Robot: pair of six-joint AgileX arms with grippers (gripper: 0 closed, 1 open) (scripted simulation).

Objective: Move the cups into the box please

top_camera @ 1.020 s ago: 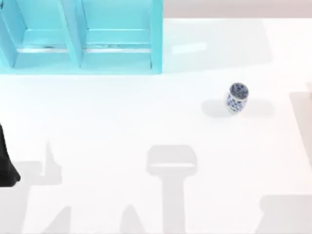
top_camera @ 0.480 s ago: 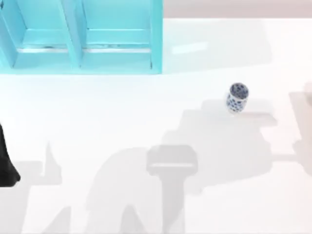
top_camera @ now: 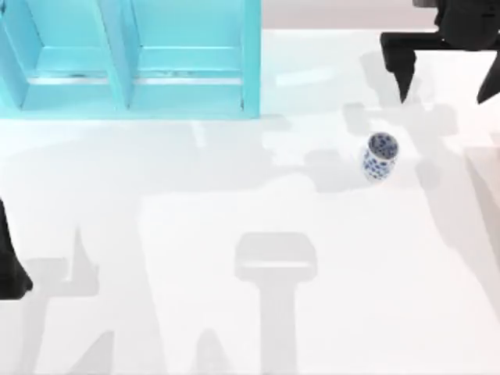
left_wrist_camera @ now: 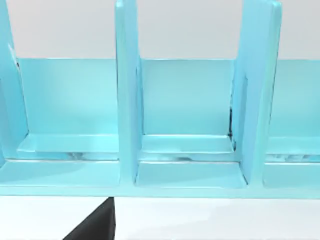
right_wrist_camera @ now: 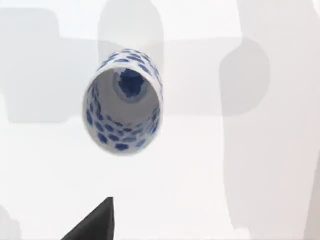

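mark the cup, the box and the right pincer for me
cup [top_camera: 380,157]: top view, on its blue-patterned side wall.
box [top_camera: 251,55]: top view, on its right outer wall.
right pincer [top_camera: 442,74]: top view, midway between its two dark fingertips, up at the table's far right.

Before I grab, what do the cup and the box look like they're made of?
The cup looks like glazed ceramic: white body with a blue painted pattern, though this rendering leaves it open. The box looks like painted wood or rigid plastic: flat turquoise panels, straight dividers, faint sheen on its floor. The right end effector hangs open beyond the cup.
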